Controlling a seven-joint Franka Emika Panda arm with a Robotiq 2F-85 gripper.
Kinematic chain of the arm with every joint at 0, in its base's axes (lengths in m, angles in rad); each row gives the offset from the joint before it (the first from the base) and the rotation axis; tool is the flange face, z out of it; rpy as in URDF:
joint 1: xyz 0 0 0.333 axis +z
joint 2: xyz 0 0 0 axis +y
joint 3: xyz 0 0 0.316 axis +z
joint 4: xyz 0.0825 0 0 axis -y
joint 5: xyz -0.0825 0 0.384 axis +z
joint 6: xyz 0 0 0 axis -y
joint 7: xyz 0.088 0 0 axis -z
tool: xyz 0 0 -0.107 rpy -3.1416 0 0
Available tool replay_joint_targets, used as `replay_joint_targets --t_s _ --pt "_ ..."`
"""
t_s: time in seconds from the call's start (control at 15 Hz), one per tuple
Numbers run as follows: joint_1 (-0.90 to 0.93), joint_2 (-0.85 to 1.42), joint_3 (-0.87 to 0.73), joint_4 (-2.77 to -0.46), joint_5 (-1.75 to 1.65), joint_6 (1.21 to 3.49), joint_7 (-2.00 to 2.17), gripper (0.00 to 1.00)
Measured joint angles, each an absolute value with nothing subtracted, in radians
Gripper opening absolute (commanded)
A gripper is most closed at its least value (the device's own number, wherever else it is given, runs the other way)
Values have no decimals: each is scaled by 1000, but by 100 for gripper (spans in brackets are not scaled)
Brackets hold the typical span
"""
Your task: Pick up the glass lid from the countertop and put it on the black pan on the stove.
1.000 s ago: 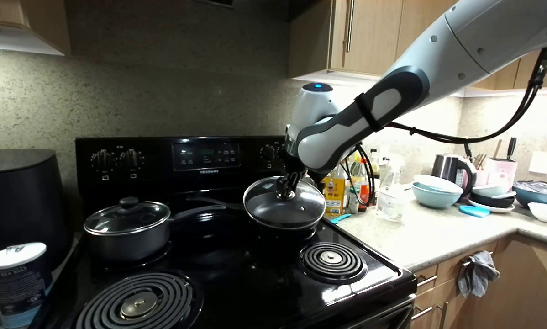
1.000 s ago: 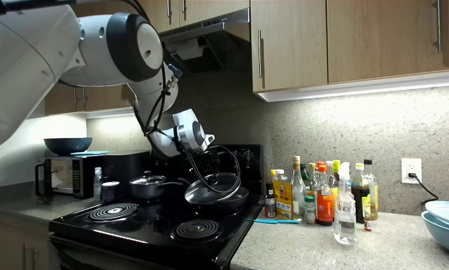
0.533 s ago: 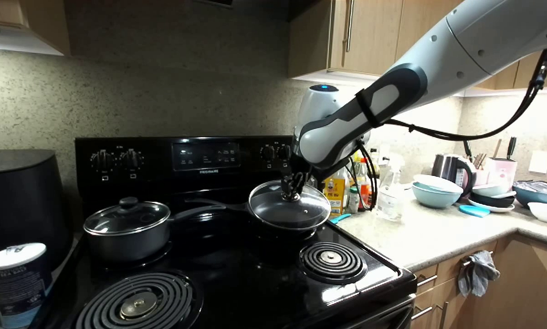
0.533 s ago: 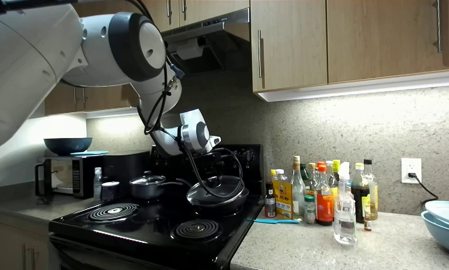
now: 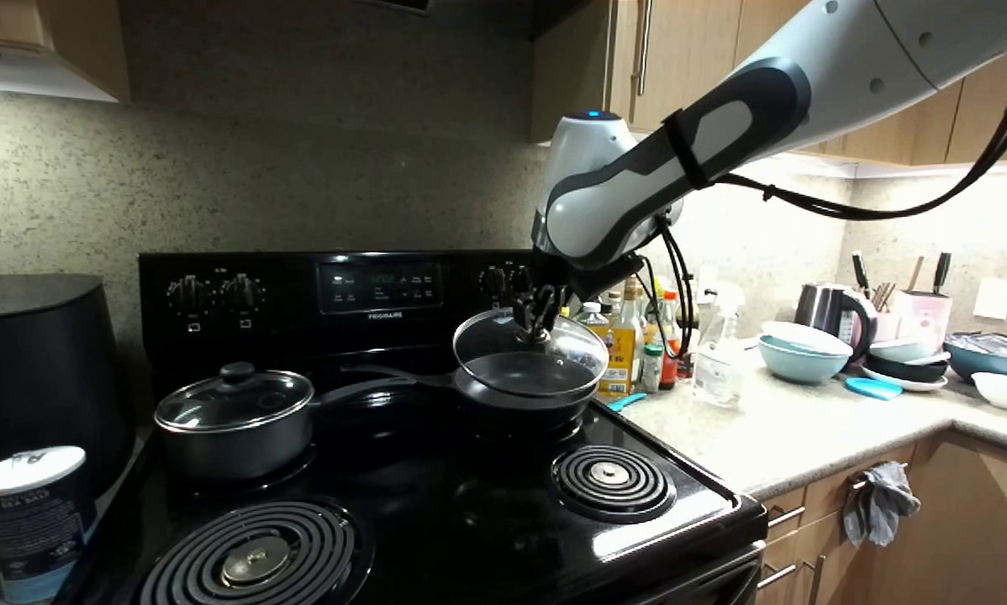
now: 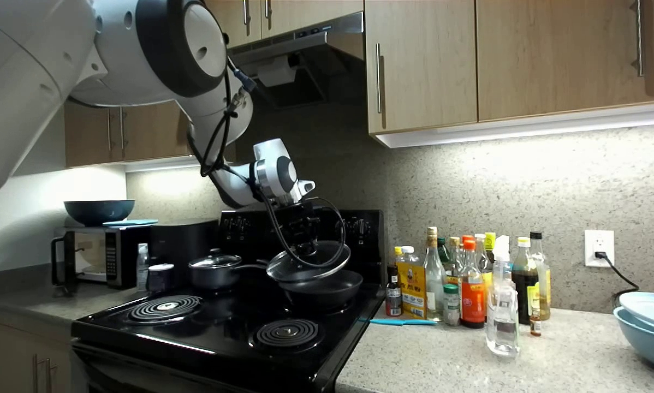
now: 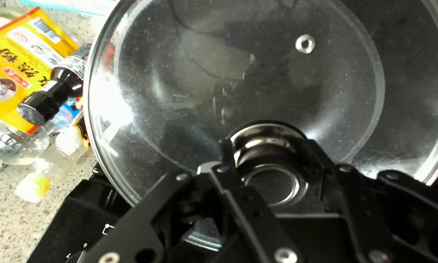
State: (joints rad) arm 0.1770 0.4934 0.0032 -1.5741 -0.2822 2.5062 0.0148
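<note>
Your hand (image 7: 272,157) clamps the knob (image 7: 271,182), and you're holding the glass lid (image 5: 530,363) at a tilt over the black pan (image 6: 325,292)!

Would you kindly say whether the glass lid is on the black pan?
Off: the gripper holds the glass lid by its knob, tilted above the black pan.

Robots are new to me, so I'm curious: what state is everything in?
Pan: not yet covered
Lid: tilted above the pan, not seated
Gripper: shut on the lid's knob
Pot: covered
Front burners: not glowing
Display: lit
Robot light: glowing blue
Cupboards: closed
Bottles: upright
Cloth: hanging
Plug: in the outlet
</note>
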Motion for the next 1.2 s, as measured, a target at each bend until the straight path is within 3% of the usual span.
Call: replay_joint_targets --t_s 0.33,0.4,0.6,0.67,1.2 --pt "176 528 12 -1481 -276 2365 15 23" --pt "177 543 6 -1453 -280 2349 21 48" --pt "185 576 -16 -1400 -290 2333 50 48" --pt "187 581 -19 -1395 -290 2332 51 23" --pt "158 652 15 -1372 -254 2334 -3 23"
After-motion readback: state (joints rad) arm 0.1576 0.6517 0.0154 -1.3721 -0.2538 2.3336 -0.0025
